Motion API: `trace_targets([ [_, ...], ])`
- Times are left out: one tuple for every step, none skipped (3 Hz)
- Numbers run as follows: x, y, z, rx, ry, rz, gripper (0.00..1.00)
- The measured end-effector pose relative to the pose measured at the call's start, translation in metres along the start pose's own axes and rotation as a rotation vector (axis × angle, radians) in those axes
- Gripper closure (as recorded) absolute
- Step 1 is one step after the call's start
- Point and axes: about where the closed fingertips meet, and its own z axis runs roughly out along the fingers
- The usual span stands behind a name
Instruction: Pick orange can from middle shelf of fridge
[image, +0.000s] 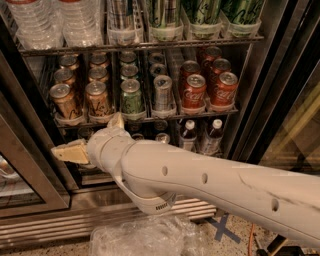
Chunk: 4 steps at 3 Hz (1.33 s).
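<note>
Coca-Cola script could be read on the red cans (193, 94) at the right of the middle shelf (150, 119). The orange can (98, 100), at the front of the second lane from the left, only had a dark scribble that couldn't be made out. More orange cans (64, 100) were lined up beside and behind it, then a green can (131, 97) and a silver can (162, 93). Nothing readable was spotted on the tall cans (165, 17) or water bottles (55, 20) on the rack above, and their tops were cut off.

The gripper (86, 134) was held just below the shelf's left end, in front of the fridge (252, 90), with its fingers (70, 152) spread open, nothing gripped and the orange can not touched. The lower rack was mostly blocked by the arm (200, 175), with only two small bottles (187, 137) seen clearly. Crumpled plastic (145, 237) was seen on the floor.
</note>
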Motion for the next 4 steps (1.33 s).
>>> trace_targets([
  [0.004, 0.006, 0.01, -0.011, -0.015, 0.011, 0.0],
  [0.007, 0.007, 0.016, 0.012, -0.032, 0.017, 0.0],
  [0.006, 0.006, 0.019, 0.057, -0.06, 0.012, 0.0],
  [0.003, 0.004, 0.02, 0.097, -0.081, -0.005, 0.04],
])
